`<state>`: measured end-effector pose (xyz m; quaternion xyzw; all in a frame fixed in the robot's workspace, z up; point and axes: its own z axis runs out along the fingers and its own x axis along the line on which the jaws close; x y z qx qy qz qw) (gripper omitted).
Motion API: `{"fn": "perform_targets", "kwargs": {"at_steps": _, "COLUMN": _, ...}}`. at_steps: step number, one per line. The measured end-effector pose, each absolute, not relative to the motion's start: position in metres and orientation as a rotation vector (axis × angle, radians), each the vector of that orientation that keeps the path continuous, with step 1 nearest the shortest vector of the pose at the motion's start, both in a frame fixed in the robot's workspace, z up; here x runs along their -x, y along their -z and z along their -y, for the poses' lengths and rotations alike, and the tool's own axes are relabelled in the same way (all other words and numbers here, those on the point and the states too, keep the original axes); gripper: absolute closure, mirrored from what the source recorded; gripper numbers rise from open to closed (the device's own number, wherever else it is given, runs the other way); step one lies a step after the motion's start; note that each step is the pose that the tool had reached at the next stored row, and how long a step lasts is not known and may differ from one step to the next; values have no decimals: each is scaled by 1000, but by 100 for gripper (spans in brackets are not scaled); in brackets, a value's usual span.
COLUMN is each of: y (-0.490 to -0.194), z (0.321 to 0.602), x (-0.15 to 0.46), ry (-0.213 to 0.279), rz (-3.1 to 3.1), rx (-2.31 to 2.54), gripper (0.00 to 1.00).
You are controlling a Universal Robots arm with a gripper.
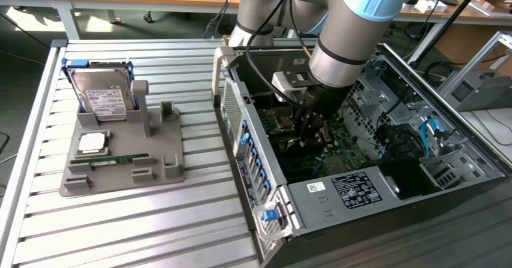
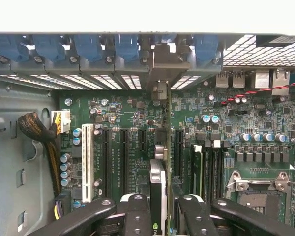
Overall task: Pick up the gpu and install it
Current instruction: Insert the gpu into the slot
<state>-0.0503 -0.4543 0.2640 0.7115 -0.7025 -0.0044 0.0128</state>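
The gpu is seen edge-on as a thin dark card with a pale edge, running from between my fingers toward the case's rear wall. Its silvery bracket stands at the row of rear slot openings. My gripper is shut on the card, with one black finger on each side of it. The card hangs over the black expansion slots of the green motherboard; whether it is seated I cannot tell. In the exterior view my gripper reaches down inside the open computer case.
A grey holder on the slatted table at the exterior view's left carries a hard drive, a processor and a green memory stick. Inside the case are a white slot, a cable bundle, blue clips and a processor socket.
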Motion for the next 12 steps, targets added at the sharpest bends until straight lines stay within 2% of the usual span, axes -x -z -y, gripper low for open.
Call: {"fn": "perform_targets", "kwargs": {"at_steps": 12, "y": -265, "z": 454, "x": 51, "ry": 8, "rz": 2191, "rx": -2216, "gripper": 73}}
